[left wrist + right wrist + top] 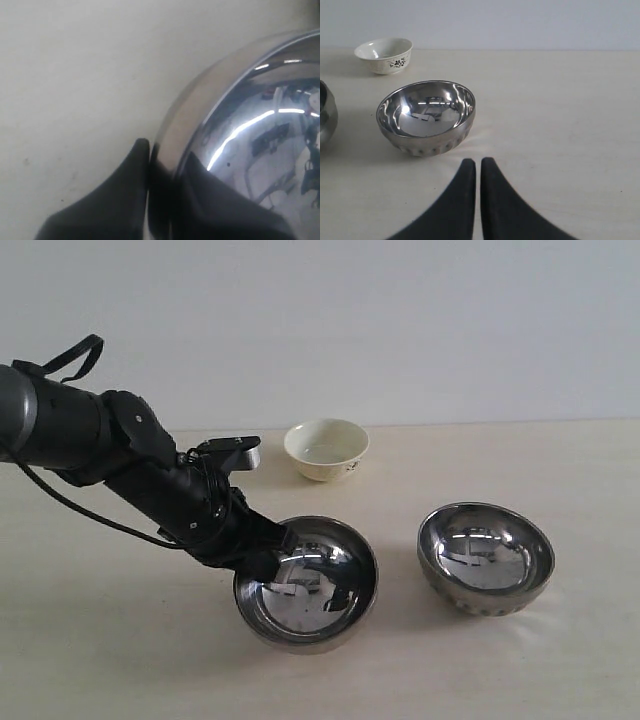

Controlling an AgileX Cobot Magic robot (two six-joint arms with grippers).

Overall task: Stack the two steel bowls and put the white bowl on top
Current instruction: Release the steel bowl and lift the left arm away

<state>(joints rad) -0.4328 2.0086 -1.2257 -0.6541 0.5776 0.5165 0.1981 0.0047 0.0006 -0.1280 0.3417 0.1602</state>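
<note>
I am pinching the shiny round steel bowl [322,588] by its rim with my left gripper [166,158]; my right gripper [478,168] is hovering closed and empty near the ribbed steel bowl [426,118].

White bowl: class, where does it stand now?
In the exterior view the white bowl stands near the middle at the back of the table, behind the steel bowl on the left.

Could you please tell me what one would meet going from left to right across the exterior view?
Left arm → plain steel bowl → ribbed steel bowl. The white bowl lies behind the plain one and overlaps it sideways, so I left it out.
</note>
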